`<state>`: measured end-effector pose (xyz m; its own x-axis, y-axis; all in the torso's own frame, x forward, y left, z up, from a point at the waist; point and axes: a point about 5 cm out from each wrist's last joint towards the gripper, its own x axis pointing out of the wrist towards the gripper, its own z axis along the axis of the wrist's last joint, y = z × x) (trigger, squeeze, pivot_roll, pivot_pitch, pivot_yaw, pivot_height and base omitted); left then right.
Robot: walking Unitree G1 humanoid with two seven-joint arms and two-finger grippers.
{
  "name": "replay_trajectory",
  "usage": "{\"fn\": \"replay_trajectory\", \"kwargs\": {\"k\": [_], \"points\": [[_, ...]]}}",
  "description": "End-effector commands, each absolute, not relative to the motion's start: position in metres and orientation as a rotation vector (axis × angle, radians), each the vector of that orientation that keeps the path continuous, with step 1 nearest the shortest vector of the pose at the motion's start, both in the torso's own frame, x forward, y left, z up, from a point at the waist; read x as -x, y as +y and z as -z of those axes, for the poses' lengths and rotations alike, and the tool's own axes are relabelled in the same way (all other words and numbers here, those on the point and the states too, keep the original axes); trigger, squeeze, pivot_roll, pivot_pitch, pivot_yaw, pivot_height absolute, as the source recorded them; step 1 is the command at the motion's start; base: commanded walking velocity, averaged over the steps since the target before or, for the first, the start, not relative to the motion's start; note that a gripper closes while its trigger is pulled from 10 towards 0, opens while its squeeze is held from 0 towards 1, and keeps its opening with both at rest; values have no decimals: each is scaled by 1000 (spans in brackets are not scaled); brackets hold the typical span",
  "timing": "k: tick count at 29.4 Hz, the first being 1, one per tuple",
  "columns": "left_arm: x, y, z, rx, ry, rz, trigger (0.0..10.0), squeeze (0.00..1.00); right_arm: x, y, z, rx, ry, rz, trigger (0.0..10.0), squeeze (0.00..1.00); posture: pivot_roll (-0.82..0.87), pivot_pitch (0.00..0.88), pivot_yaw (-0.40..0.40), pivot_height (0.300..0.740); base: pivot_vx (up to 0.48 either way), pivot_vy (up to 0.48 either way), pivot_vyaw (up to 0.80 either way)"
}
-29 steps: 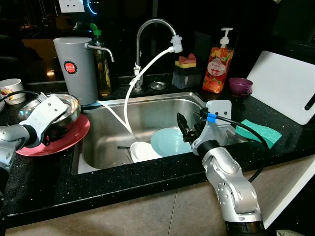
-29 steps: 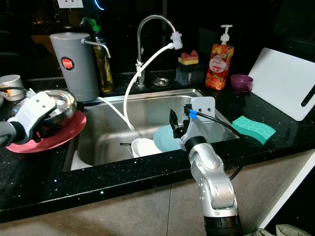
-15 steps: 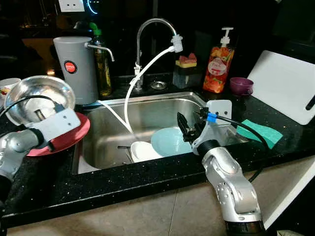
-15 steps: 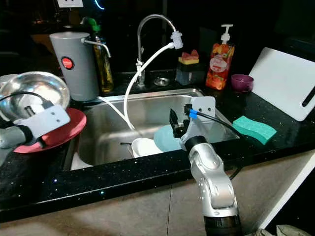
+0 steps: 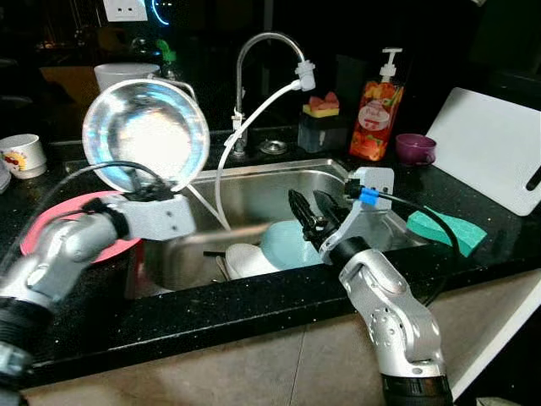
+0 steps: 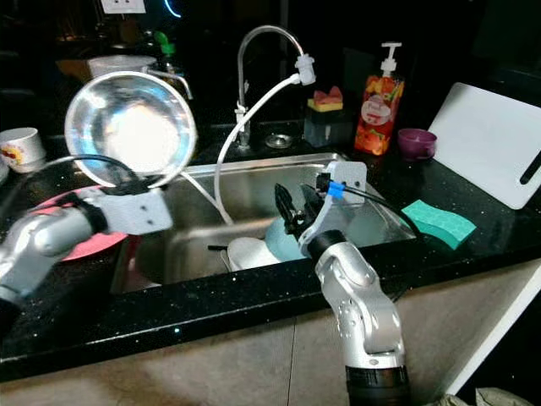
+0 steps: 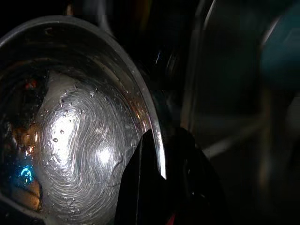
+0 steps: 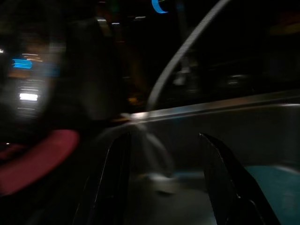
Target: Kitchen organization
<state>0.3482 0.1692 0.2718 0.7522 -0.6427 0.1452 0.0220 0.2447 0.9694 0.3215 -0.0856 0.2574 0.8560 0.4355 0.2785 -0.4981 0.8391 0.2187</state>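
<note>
My left gripper [image 5: 142, 189] is shut on the lower rim of a steel bowl [image 5: 145, 134]. The bowl is held up on edge above the sink's left side, its shiny inside facing me. In the left wrist view my black fingers [image 7: 145, 187] pinch the steel bowl [image 7: 79, 136] by its rim. My right gripper [image 5: 309, 216] hangs open over the sink [image 5: 254, 182], just above a teal plate [image 5: 283, 243] and beside a white bowl [image 5: 241, 259]. Its two fingers [image 8: 115, 178] stand apart with nothing between them. A red plate [image 5: 38, 237] lies on the counter at the left.
A faucet [image 5: 254, 51] with a white hose [image 5: 232, 144] reaches into the sink. Behind stand a grey canister [image 5: 122, 73], a soap bottle [image 5: 374, 118], a sponge holder [image 5: 319, 123] and a purple cup [image 5: 414, 148]. A white cutting board [image 5: 494, 148] and green sponge [image 5: 444, 230] lie right; a mug [image 5: 23, 155] far left.
My left gripper has lifted the steel bowl off the red plate, carried it up and right toward the sink and tipped it on edge. The right gripper has turned slightly left.
</note>
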Motion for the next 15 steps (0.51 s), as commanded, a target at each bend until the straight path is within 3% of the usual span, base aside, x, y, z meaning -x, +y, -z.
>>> {"fn": "replay_trajectory", "kwargs": {"k": [1,7,15], "points": [[-341,147,-265,-1279,-668,580,10000,0,-316,-74,-270,-310,-255,-568,10000,0,82,62,-29,740,0,0,0],[-337,125,-256,-1235,-710,637,10000,0,-317,-69,-275,-379,-247,-600,10000,0,72,58,-34,740,0,0,0],[-332,114,-253,-1226,-742,660,10000,0,-318,-70,-275,-416,-229,-610,10000,0,68,63,-38,740,0,0,0]]}}
